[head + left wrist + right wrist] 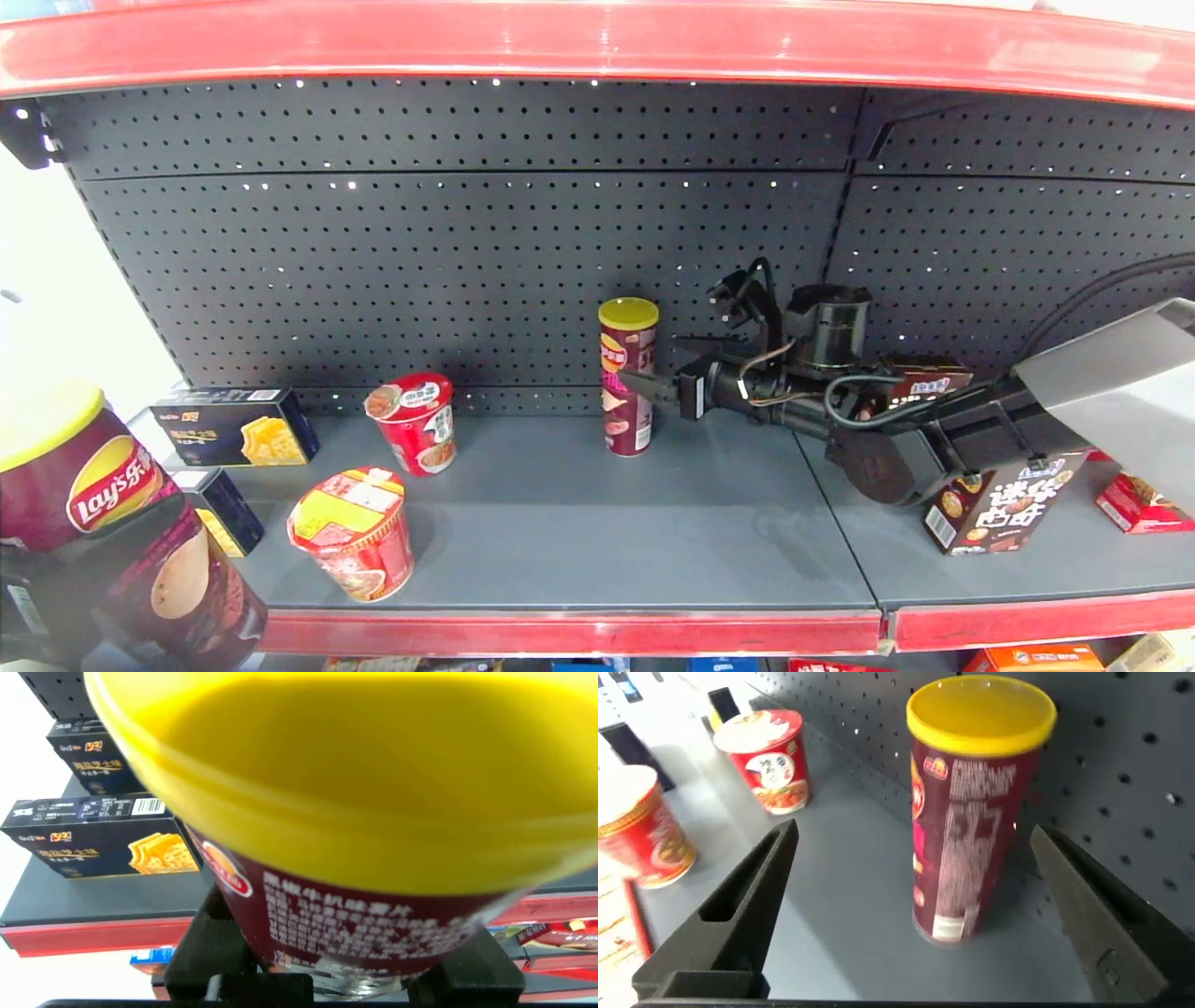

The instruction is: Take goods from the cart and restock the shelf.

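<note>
A maroon chip can [627, 376] with a yellow lid stands upright on the grey shelf [579, 523], near its back edge, against the pegboard back panel [467, 261]. The right gripper [653, 385] sits level just beside it, its fingers [752, 905] spread open on either side and not touching it. At the shelf's front left corner, the left gripper [341, 971] has its fingers [210, 952] clamped on a second chip can [93, 504], which leans. Two red noodle cups [415, 420] [355, 532] and two dark blue boxes [233, 427] [222, 509] stand on the left part, and a brown snack box [999, 504] and a red packet [1144, 504] towards the right edge.
</note>
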Controlling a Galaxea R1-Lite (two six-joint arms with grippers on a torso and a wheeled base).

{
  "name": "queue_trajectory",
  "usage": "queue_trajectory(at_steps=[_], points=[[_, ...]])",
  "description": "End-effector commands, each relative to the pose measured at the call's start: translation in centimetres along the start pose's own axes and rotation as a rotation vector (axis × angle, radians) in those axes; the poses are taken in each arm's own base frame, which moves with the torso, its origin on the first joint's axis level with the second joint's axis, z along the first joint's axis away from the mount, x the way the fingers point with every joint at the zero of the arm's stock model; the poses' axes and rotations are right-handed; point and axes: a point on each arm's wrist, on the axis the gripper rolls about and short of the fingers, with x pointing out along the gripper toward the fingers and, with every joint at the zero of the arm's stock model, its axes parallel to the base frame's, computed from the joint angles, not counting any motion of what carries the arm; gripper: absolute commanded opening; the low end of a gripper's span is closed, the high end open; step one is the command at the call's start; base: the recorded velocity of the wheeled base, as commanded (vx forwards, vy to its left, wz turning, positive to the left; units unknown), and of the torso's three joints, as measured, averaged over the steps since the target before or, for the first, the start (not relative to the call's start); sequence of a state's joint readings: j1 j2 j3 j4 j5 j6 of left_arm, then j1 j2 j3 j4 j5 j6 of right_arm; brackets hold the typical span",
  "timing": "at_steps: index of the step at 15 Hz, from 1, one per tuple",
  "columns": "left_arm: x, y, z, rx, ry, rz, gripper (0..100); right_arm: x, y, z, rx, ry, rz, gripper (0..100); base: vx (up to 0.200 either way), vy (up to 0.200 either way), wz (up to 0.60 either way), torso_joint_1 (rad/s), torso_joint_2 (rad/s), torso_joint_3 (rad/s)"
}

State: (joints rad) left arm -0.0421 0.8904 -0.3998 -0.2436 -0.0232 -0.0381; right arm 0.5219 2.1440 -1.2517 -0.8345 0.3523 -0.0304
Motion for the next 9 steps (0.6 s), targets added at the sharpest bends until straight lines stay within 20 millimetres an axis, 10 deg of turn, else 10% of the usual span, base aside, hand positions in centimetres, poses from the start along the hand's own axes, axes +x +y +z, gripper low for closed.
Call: queue_trajectory(at_steps=[1, 9], points=[[0.0, 0.0, -0.1, 0.000, 0.002, -0.001, 0, 2.2, -0.5, -1.5, 0.001, 0.005, 0.005, 100, 0.000, 0.000, 0.00, 0.000, 0.00, 0.000], [-0.1, 0.0, -0.2, 0.000, 0.009, -0.002, 0, 5.3, -1.7, -2.8, -0.009, -0.027, -0.007, 100, 0.000, 0.000, 0.00, 0.000, 0.00, 0.000]])
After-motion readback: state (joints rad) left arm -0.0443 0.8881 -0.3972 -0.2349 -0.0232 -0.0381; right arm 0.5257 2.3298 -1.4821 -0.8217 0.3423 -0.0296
